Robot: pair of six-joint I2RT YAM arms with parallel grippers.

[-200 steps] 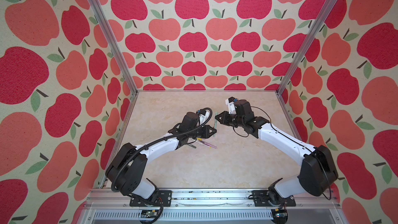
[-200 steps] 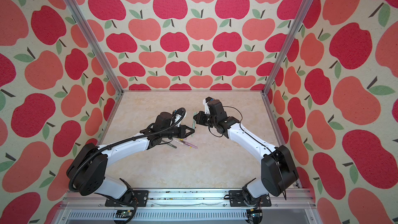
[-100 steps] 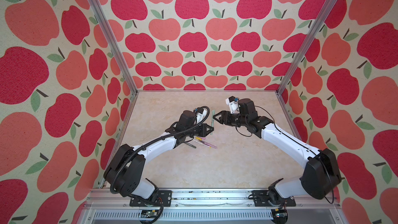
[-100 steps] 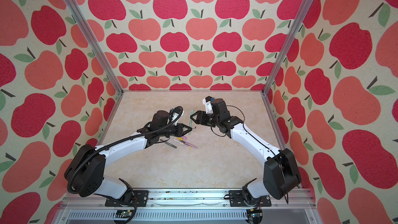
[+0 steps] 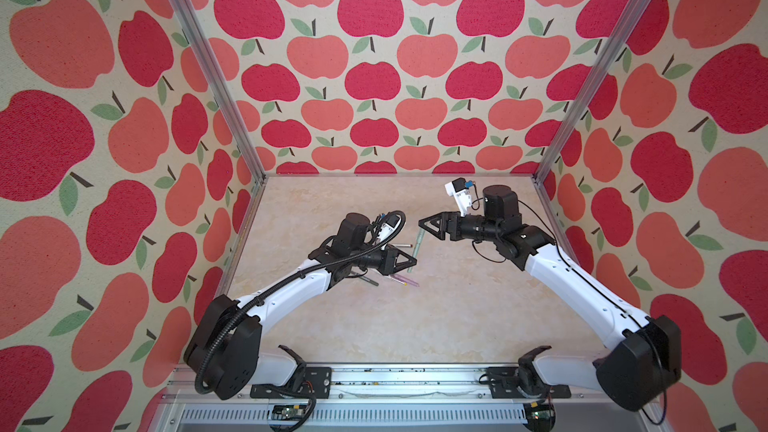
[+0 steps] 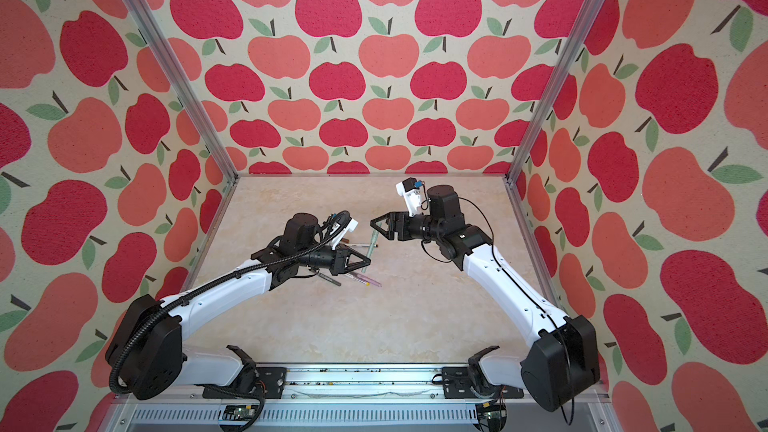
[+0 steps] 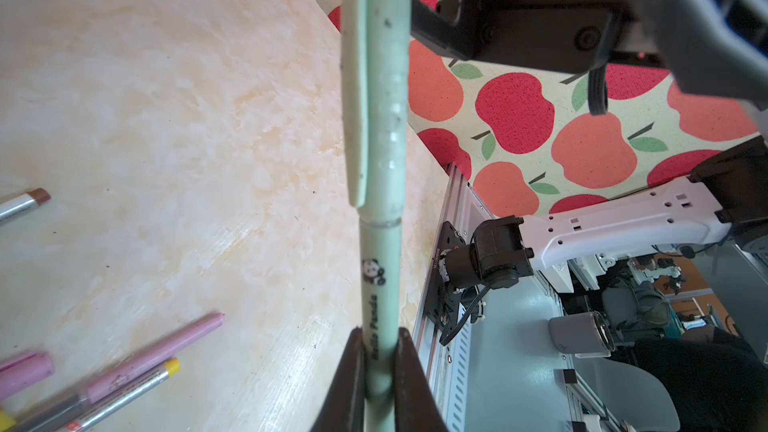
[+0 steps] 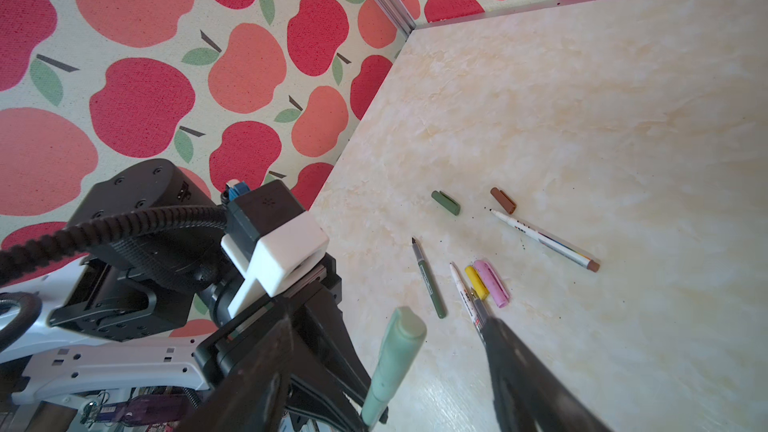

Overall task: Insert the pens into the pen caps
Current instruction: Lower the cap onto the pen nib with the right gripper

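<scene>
My left gripper (image 7: 379,338) is shut on the barrel of the sage green pen (image 7: 380,276), held above the table in both top views (image 5: 415,251). The sage green cap (image 8: 399,351) sits on its far end. My right gripper (image 8: 388,322) is open, its fingers wide on either side of that cap and not touching it. On the table lie the dark green pen (image 8: 430,280), dark green cap (image 8: 445,203), brown cap (image 8: 503,200), brown-ended pen (image 8: 548,241), yellow cap (image 8: 476,282), lilac cap (image 8: 492,283) and lilac pen (image 7: 166,347).
The loose pens and caps cluster on the marble tabletop (image 5: 457,317) under and just behind my left gripper (image 5: 413,261). Apple-print walls with metal posts (image 5: 216,76) close in three sides. A rail (image 5: 374,380) runs along the front edge.
My right gripper is open, still around the capped end of the sage green pen. The left gripper still holds the pen.
</scene>
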